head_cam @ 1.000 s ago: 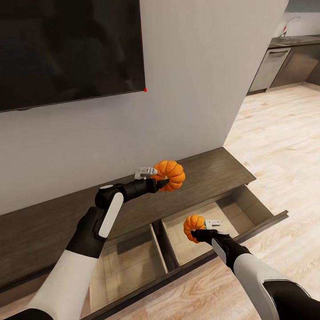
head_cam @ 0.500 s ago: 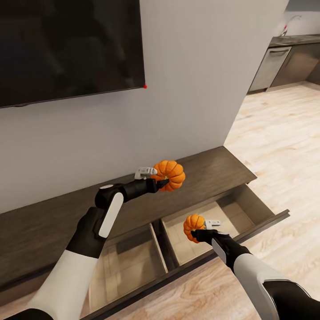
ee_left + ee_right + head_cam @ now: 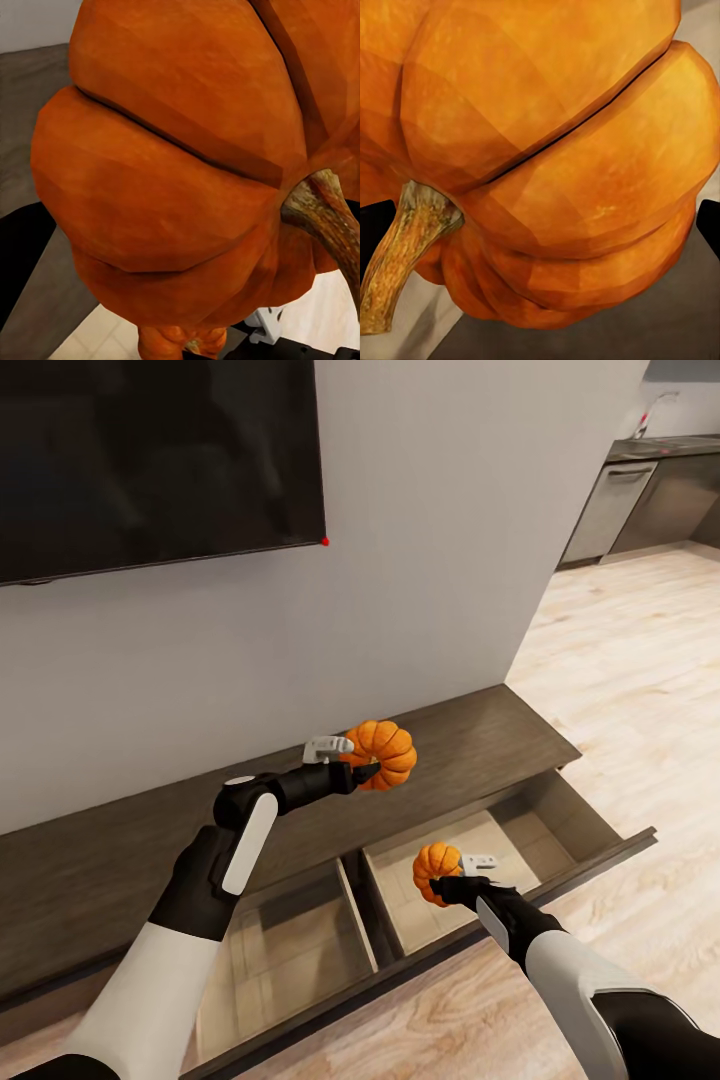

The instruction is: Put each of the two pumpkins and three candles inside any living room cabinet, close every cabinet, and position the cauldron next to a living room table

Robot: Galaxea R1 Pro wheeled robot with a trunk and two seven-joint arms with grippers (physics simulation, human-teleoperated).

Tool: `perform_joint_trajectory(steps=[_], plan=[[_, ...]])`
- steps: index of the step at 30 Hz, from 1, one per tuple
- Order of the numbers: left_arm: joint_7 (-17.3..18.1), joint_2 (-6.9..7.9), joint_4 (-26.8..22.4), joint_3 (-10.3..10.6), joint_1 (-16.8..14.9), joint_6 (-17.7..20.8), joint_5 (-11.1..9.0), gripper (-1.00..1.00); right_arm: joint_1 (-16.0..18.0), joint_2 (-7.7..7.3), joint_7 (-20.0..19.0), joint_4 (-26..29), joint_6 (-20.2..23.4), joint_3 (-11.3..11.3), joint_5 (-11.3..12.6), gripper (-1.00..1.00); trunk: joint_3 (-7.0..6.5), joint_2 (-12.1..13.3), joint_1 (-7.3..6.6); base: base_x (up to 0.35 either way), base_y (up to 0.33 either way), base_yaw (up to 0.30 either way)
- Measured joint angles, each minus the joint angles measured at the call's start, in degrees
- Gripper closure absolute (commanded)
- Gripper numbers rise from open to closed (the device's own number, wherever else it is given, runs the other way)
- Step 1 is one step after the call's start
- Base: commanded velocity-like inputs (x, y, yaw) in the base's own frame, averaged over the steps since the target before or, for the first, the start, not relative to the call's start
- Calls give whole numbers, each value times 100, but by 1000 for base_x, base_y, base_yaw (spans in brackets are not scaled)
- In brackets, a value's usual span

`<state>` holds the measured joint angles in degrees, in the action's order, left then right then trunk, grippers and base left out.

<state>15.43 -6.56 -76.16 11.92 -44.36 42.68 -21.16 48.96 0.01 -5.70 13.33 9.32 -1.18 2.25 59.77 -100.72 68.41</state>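
One pumpkin (image 3: 383,752) was gripped by the left gripper (image 3: 345,757) above the cabinet (image 3: 500,735); another pumpkin (image 3: 436,869) was clamped by the right gripper (image 3: 462,875) over its open drawer (image 3: 560,830).

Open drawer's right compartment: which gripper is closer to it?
Right. The right gripper holds its pumpkin over that compartment; the left gripper holds its pumpkin above the cabinet top.

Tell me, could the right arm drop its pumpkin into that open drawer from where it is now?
Probably yes. The right gripper holds its pumpkin directly over the drawer's right compartment, which is pulled open with nothing covering it. The left gripper holds the other pumpkin farther back, over the cabinet top.
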Motion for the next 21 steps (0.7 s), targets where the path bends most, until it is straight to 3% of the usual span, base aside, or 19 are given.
perform_joint_trajectory(steps=[14,21], plan=[[-1,0,1,1,0,-1,10,100,-2,0,0,-1,0,-2,-3,100,233,-520,285,0,0,0],[0,4,0,0,0,0,3,100,-1,0,0,0,-1,-1,0,100,233,-521,286,0,0,0]])
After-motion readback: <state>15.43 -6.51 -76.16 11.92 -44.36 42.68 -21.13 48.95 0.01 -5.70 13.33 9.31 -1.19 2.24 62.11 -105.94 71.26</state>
